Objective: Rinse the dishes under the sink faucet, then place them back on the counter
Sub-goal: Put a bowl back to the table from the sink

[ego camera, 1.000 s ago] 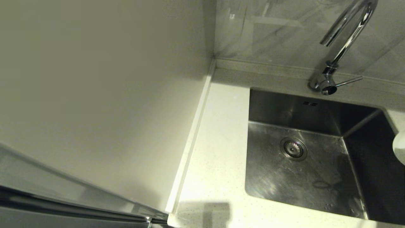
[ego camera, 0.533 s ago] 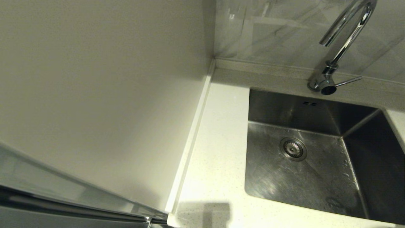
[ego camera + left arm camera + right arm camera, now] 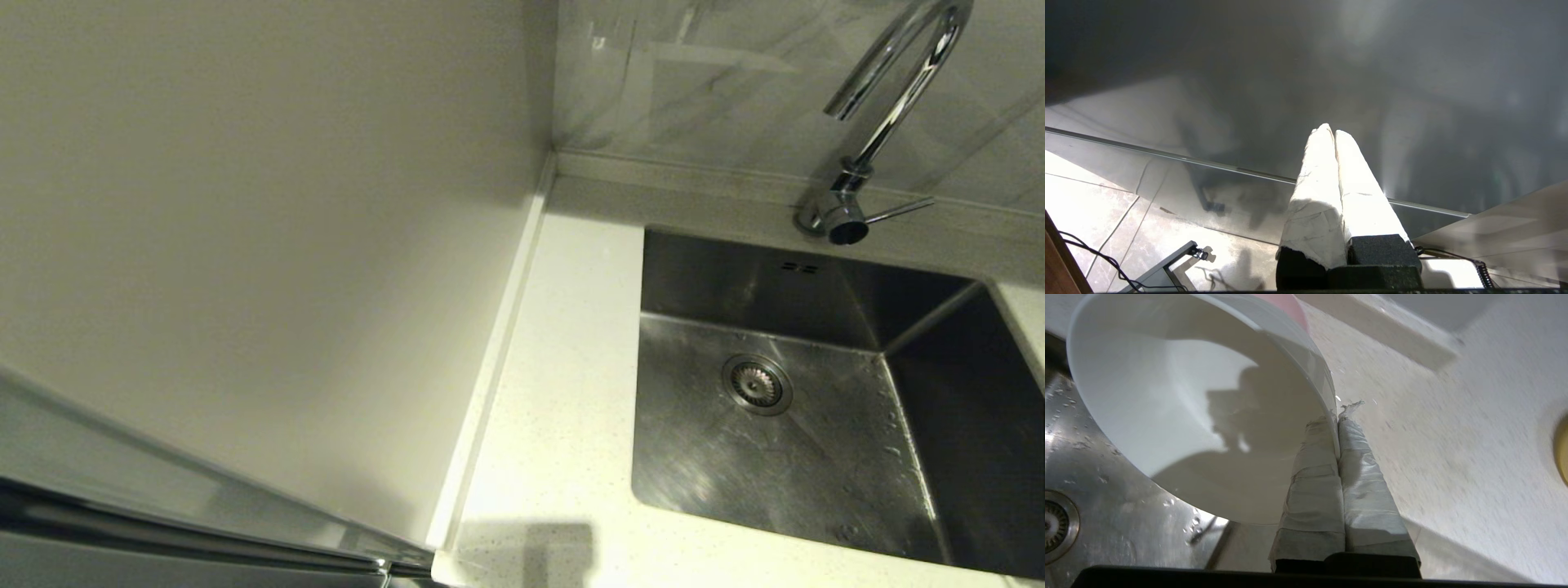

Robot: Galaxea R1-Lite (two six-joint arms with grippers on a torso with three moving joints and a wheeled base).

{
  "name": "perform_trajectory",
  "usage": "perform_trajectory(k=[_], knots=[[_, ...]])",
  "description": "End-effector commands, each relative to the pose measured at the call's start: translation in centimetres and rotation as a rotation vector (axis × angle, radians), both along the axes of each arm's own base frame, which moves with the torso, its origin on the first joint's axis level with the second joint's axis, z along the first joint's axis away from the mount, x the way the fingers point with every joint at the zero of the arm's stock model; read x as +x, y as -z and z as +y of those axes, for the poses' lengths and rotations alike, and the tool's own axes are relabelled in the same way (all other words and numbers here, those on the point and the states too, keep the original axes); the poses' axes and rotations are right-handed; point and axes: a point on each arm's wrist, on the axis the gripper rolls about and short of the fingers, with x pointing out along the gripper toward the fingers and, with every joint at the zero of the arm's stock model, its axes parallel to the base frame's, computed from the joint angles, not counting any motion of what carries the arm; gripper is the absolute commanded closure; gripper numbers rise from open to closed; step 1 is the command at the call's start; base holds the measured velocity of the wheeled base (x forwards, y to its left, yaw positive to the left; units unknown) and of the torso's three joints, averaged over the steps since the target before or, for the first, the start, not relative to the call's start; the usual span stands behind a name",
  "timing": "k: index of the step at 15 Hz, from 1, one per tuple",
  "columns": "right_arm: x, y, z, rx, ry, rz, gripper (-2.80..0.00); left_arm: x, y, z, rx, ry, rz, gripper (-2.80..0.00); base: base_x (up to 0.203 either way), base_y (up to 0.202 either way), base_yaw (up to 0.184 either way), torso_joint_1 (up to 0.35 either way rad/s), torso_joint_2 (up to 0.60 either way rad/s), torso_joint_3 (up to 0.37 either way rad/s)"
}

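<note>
In the right wrist view, my right gripper [image 3: 1336,418] is shut on the rim of the white bowl [image 3: 1167,396]. The bowl is held tilted over the edge between the wet sink [image 3: 1106,506] and the speckled counter [image 3: 1453,437]. A sliver of the pale pink bowl [image 3: 1288,305] shows behind the white one. The grey-blue bowl is out of view. The head view shows the steel sink [image 3: 816,465], its drain strainer [image 3: 757,384] and the chrome faucet [image 3: 890,106] with no water running, but no gripper or bowl. My left gripper [image 3: 1333,131] is shut on nothing, parked low.
A beige wall panel [image 3: 245,245] stands left of the counter strip [image 3: 563,408]. The faucet's side lever [image 3: 898,211] points right. A yellow thing [image 3: 1562,449] lies at the counter's edge of the right wrist view. Cables and floor tiles [image 3: 1094,204] lie below the left gripper.
A white round shape at the right edge of the head view has moved out of sight to the right. Water marks on the sink floor have shifted.
</note>
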Motion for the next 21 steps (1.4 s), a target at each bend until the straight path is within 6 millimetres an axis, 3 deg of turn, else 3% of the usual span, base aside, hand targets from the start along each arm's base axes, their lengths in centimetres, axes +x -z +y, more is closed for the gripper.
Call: perform_trajectory(k=[1, 3, 5, 12, 15, 21], knots=[[-1.8, -0.2, 2.1, 0.005, 0.027, -0.010, 0.00, 0.0, 0.0, 0.0, 0.000, -0.001, -0.004, 0.00, 0.000, 0.000, 0.000, 0.000, 0.00, 0.000], [-2.6, 0.2, 3.2, 0.074, 0.046, 0.020, 0.00, 0.0, 0.0, 0.0, -0.001, -0.001, -0.003, 0.00, 0.000, 0.000, 0.000, 0.000, 0.00, 0.000], [-2.5, 0.2, 3.0, 0.150, 0.075, 0.046, 0.00, 0.0, 0.0, 0.0, -0.001, -0.001, -0.003, 0.00, 0.000, 0.000, 0.000, 0.000, 0.00, 0.000], [-0.2, 2.1, -4.6, 0.431, 0.266, 0.185, 0.00, 0.0, 0.0, 0.0, -0.001, -0.002, -0.003, 0.00, 0.000, 0.000, 0.000, 0.000, 0.00, 0.000], [-0.5, 2.8, -5.8, 0.527, 0.187, 0.274, 0.00, 0.0, 0.0, 0.0, -0.001, -0.001, -0.003, 0.00, 0.000, 0.000, 0.000, 0.000, 0.00, 0.000], [-0.6, 3.4, -5.2, 0.624, -0.033, 0.358, 0.00, 0.0, 0.0, 0.0, -0.001, -0.001, -0.003, 0.00, 0.000, 0.000, 0.000, 0.000, 0.00, 0.000]])
